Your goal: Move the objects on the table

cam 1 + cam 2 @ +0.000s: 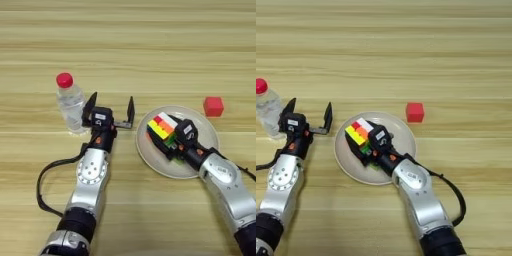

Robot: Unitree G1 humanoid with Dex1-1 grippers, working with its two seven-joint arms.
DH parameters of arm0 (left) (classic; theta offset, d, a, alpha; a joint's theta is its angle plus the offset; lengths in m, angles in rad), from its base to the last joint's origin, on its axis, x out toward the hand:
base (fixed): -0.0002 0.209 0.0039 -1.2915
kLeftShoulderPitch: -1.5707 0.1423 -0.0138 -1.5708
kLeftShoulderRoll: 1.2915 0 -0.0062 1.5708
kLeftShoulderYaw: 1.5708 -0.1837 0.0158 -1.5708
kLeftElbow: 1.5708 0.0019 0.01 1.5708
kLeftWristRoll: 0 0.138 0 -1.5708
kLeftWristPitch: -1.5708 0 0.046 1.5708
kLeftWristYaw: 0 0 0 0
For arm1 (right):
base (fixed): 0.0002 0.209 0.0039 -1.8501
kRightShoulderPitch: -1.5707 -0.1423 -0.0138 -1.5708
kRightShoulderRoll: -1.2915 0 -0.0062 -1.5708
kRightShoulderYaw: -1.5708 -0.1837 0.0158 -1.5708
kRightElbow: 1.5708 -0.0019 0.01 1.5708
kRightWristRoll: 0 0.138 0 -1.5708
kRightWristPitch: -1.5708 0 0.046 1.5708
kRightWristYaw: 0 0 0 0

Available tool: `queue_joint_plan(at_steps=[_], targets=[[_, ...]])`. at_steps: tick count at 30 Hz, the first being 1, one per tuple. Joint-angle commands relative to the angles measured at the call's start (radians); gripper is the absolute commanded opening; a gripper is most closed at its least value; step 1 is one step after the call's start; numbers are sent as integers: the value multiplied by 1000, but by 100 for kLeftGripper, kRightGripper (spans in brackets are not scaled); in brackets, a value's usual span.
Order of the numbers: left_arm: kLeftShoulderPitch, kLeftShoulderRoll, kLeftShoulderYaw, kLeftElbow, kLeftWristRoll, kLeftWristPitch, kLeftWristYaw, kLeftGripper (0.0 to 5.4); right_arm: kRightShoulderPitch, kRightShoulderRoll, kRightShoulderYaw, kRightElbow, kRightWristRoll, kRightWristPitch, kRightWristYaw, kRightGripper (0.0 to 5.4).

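**Red-capped bottle just beside the spread left fingers; cube gripped over the plate**

Clear plastic marked the water bottle (pixel 70 102), which stood upright at the centre left of the frame on the wooden table (pixel 150 45), its red cap on top. The left gripper (pixel 110 109) sat immediately to the bottle's right, its two black fingers spread wide apart and holding nothing. The nearer finger (pixel 90 106) was beside the bottle's wall, close enough that contact could not be ruled out. The bottle lay outside the gap rather than between the fingers, so any grasp would seem to need the gripper to shift toward the left of the picture. The bottle's long axis ran vertically, and the left arm was plainly the nearer one to it.

The right gripper (pixel 367 144) was clamped on the puzzle cube (pixel 359 133), which showed yellow, orange, red and white faces and sat tilted over the pale round plate (pixel 401 131) at the centre of the frame. Whether the cube rested on the plate or hung just above it could not be told. A small red block (pixel 415 112) lay apart on the table, up and to the right of the plate, untouched by either arm.
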Motion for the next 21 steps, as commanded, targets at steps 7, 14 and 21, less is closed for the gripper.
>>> queue_joint_plan(at_steps=[7, 14, 21], targets=[[-4, -9, -4, -1, 10, -2, 8, 540, -10, -10, -62, -86, 19, 0, -34, 334], [-7, -10, -6, 3, 9, -2, 7, 540, -3, -42, -138, -138, 40, 11, -52, 334], [-10, -9, -5, 13, 8, -4, 8, 540, 12, -81, -220, -147, 59, 12, -79, 334]])
